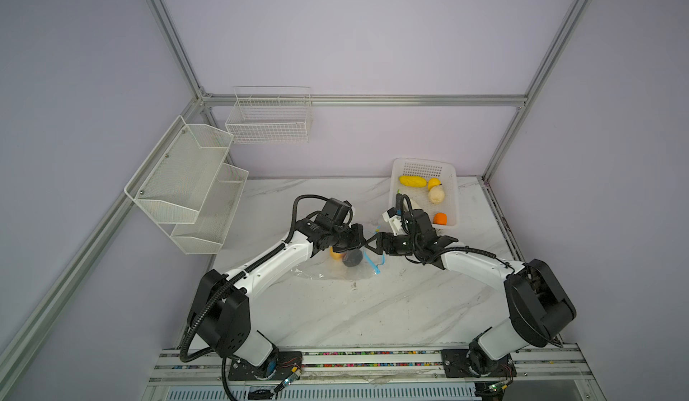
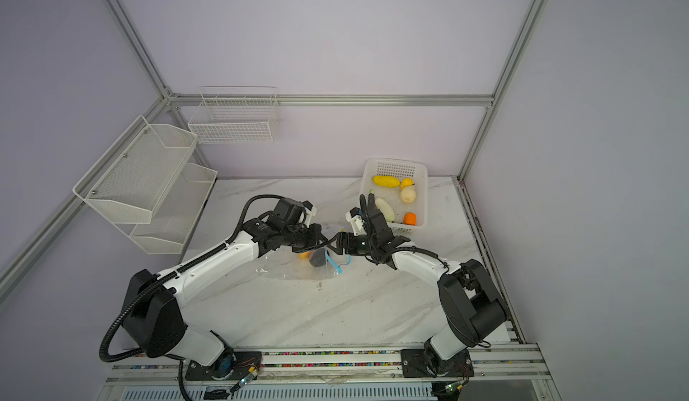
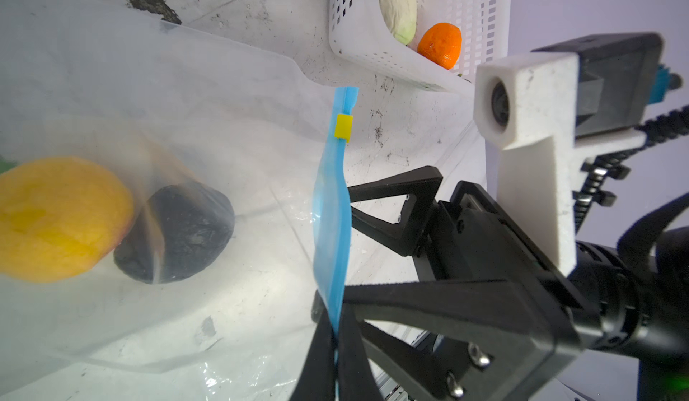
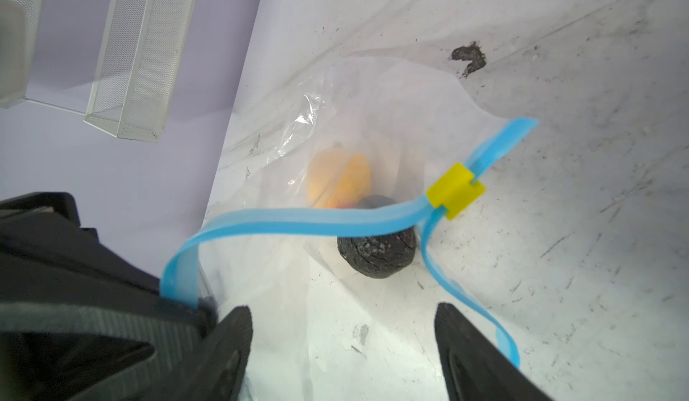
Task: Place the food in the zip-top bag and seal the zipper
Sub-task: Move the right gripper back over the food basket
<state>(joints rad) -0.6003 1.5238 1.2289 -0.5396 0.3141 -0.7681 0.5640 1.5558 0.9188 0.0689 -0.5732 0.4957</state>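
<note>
Left gripper (image 3: pixel 335 328) pinches the zipper (image 3: pixel 332 212), which runs near-to-far; right gripper (image 4: pixel 343 313) gapes wide; zip-top bag (image 1: pixel 320 268) mouth faces right.

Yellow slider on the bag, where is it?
In the left wrist view, the yellow slider sits near the end of the blue zipper toward the white basket; the left gripper pinches the zipper partway along.

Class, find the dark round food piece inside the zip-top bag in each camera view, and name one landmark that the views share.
In a top view: dark piece near centre, right of the yellow-orange piece.
In a top view: same place.
Left wrist: between yellow-orange piece and zipper.
Right wrist: partly hidden behind the zipper.
Shared landmark: the light-blue zipper.
</note>
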